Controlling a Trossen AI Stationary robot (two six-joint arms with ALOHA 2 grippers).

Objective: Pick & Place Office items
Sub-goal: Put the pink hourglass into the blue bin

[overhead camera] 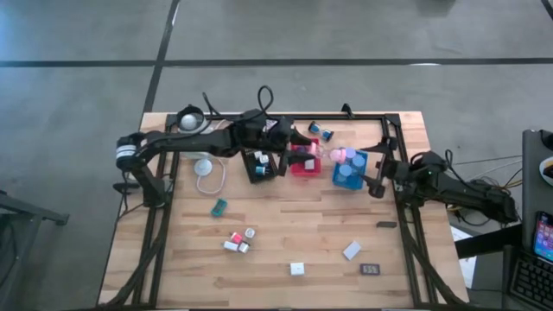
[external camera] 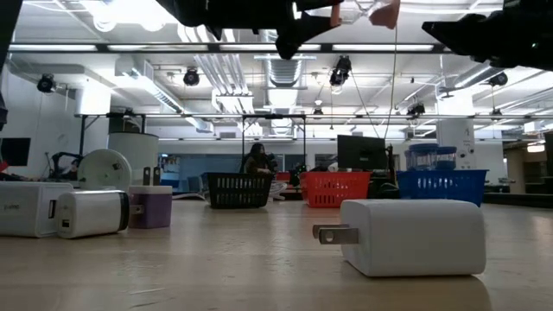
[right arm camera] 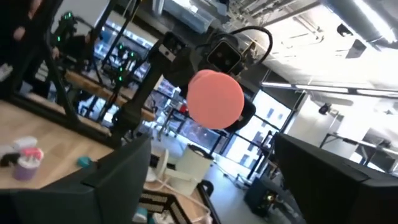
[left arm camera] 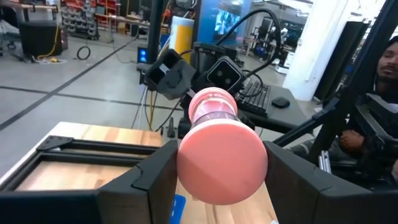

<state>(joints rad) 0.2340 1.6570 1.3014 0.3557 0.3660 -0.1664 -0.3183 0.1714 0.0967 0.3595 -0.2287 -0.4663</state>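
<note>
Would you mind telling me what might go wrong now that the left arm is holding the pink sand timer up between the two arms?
1. The left gripper holds the pink sand timer by one end, high over the table; a slip would drop it, possibly outside the blue tray.
2. The right gripper stands open very near; the arms could bump.

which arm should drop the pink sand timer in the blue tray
Right. The left gripper holds the pink sand timer beside the blue tray; the right gripper stands open to take it.
</note>
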